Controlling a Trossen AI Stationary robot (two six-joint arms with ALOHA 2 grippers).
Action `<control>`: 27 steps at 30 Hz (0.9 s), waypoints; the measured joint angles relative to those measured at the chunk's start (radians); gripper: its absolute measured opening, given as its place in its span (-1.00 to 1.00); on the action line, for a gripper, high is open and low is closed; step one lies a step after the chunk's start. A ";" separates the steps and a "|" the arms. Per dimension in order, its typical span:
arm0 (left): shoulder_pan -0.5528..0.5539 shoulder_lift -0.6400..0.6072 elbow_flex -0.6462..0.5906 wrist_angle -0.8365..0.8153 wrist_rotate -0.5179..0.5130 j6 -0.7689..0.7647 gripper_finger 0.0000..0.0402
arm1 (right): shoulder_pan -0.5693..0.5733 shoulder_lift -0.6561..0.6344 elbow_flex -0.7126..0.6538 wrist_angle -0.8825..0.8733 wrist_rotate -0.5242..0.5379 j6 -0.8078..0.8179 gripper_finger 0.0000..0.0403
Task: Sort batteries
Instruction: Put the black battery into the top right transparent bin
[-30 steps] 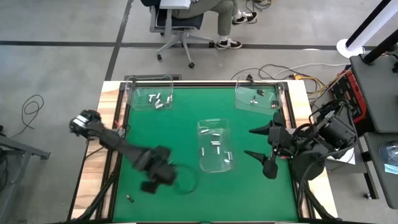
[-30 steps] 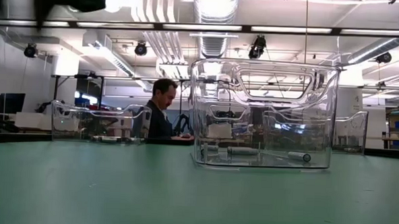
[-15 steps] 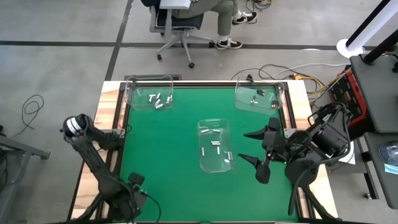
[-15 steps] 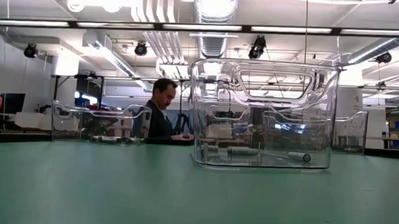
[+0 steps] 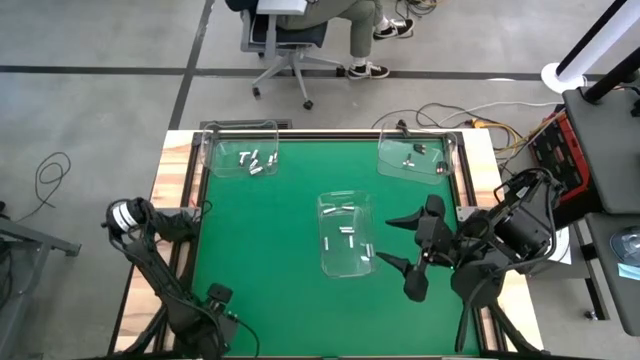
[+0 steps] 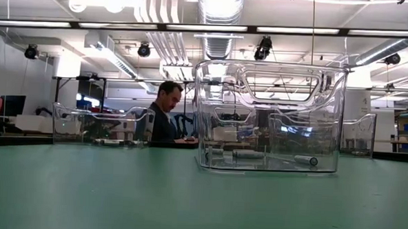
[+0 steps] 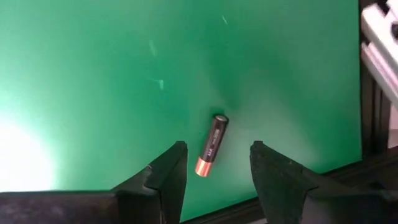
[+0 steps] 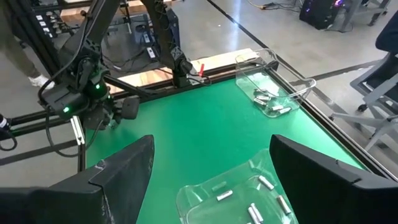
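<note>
Left gripper (image 7: 214, 163) hung spread over one dark, copper-tipped cylindrical battery (image 7: 211, 145) lying on green felt (image 5: 270, 230) near the front-left corner. Right gripper (image 5: 400, 243), fingers wide apart, stood beside the clear plastic centre bin (image 5: 345, 232) holding silvery batteries (image 5: 347, 231); two more bins (image 5: 241, 152) lined the far edge.

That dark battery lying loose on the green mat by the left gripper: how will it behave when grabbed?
The dark battery is a small cylinder lying flat, so it likely rolls if nudged sideways. It looks rigid and smooth, perhaps slippery. The open left gripper straddles it, favouring a clean pinch.
</note>
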 joint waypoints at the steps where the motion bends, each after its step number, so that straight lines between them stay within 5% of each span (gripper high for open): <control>1: -0.007 0.006 0.000 0.000 -0.002 0.000 -0.23 | 0.000 0.000 0.000 0.001 0.000 0.000 0.54; 15: -0.033 0.016 -0.112 0.091 -0.001 -0.005 -0.28 | 0.000 0.000 0.001 0.025 -0.001 0.059 0.38; 24: -0.022 0.017 -0.131 0.098 -0.052 -0.005 -0.90 | 0.000 0.000 0.002 0.025 -0.053 0.125 0.22; 27: 0.000 0.019 -0.119 0.100 -0.039 0.005 -0.94 | 0.000 0.000 -0.002 0.017 -0.053 0.109 0.17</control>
